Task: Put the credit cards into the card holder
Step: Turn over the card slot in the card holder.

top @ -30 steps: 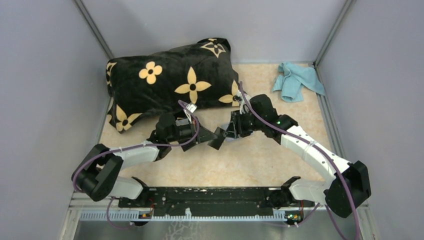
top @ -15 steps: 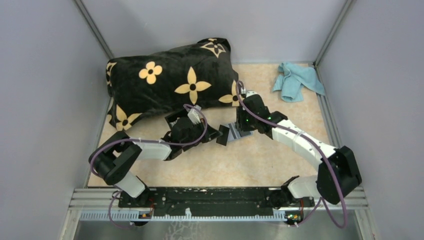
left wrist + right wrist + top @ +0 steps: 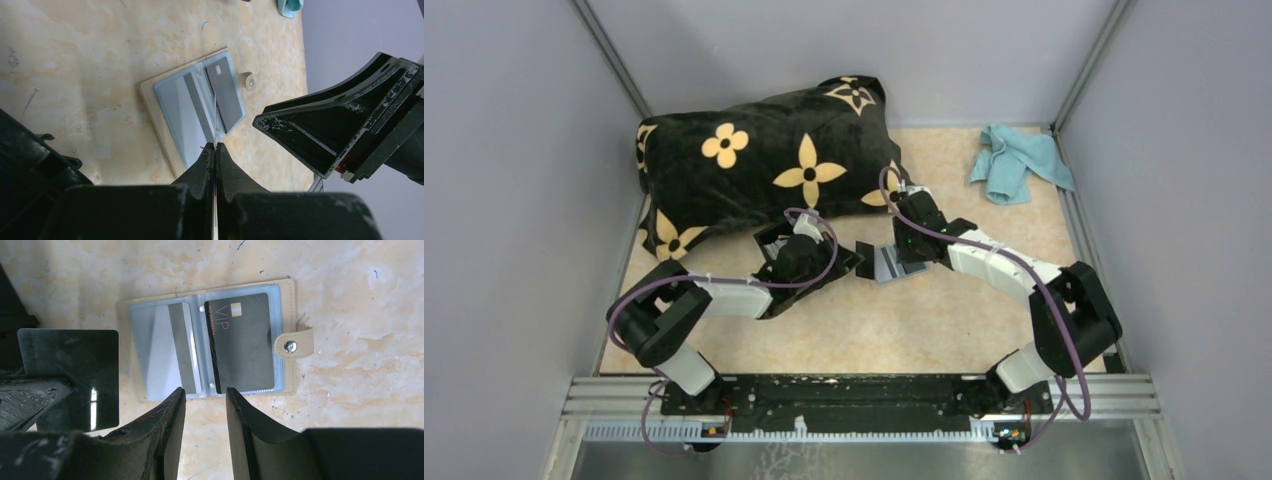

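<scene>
The card holder (image 3: 123, 345) lies open flat on the table: a beige case with clear sleeves and a snap tab. A grey card with a dark stripe (image 3: 165, 347) sits in its left sleeve and a dark "VIP" card (image 3: 245, 340) in its right. It also shows in the left wrist view (image 3: 150, 95) and the top view (image 3: 892, 264). My left gripper (image 3: 215, 146) is shut on a glossy black card (image 3: 70, 375), seen edge-on, held tilted just left of the holder. My right gripper (image 3: 205, 392) is open and empty above the holder's near edge.
A big black pillow with yellow flowers (image 3: 764, 165) lies at the back left, close behind both grippers. A light blue cloth (image 3: 1019, 160) lies at the back right corner. Grey walls close in the table on three sides.
My left gripper carried the black card back and down toward the holder. My right arm folded in, and its gripper shifted right and back over the holder.
</scene>
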Robot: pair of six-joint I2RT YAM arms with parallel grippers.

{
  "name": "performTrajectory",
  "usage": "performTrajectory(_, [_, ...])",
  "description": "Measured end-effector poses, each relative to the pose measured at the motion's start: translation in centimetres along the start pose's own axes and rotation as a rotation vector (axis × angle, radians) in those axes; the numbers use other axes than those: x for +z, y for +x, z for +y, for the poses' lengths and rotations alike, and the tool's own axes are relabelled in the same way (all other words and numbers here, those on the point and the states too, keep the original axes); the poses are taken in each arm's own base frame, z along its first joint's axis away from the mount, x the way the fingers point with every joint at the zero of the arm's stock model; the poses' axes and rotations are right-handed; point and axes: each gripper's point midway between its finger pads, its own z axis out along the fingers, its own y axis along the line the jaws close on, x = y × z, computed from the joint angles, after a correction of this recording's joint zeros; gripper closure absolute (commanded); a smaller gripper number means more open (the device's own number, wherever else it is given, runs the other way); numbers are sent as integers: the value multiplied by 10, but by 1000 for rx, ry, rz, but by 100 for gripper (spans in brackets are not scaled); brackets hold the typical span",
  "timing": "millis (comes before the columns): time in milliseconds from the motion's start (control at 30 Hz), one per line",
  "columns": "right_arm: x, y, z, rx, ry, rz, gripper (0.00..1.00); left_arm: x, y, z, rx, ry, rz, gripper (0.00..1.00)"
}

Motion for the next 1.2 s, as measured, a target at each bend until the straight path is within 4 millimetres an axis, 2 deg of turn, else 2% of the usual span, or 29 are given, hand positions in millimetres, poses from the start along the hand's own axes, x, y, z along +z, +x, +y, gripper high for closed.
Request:
performTrajectory(333, [18, 3, -5, 3, 29, 31, 64, 5, 10, 23, -6, -102, -13, 100])
performTrajectory(733, [29, 12, -12, 8, 49, 69, 65, 10, 10, 31, -29, -143, -40, 100])
performTrajectory(1200, [34, 13, -12, 16, 44, 76, 65, 12, 13, 41, -66, -229, -68, 100])
